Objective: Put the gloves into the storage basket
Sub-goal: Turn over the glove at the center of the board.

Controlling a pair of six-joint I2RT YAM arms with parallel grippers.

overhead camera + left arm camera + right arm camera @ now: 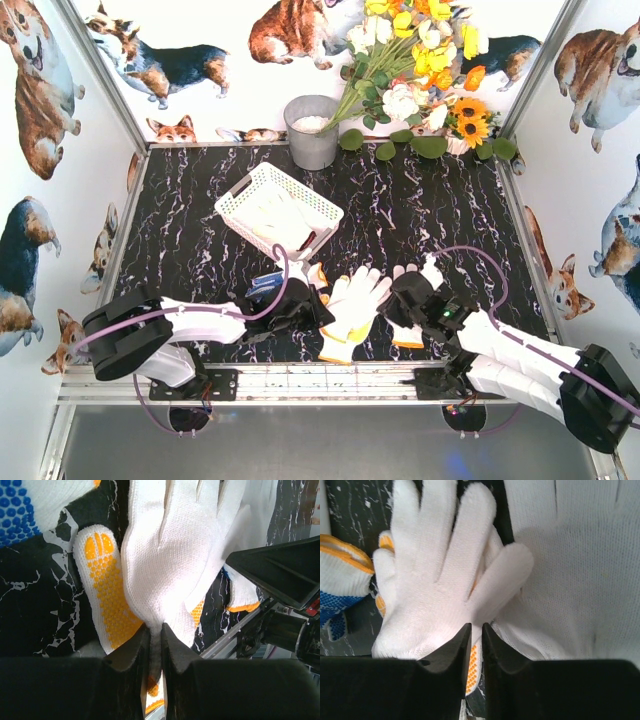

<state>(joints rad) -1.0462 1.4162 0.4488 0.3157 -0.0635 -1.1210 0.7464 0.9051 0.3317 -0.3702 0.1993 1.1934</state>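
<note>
The white lattice storage basket [236, 196] stands tilted at mid-left, with white gloves [283, 218] lying in it. More gloves lie near the front edge between my two grippers. My left gripper [312, 300] [155, 627] is shut on the lower edge of a plain white glove [172, 545] [358, 298], which lies over an orange-dotted glove [107, 595]. A blue-dotted glove [17, 517] [266, 283] lies to its left. My right gripper [395, 300] [476, 626] has its jaws pinched on the edge of a white glove [435, 580]. Another white glove [580, 570] spreads beside it.
A grey metal bucket [312, 130] stands at the back centre, with a bunch of artificial flowers [425, 70] to its right. An aluminium rail [330, 382] runs along the front edge by the arm bases. Printed walls close in the sides.
</note>
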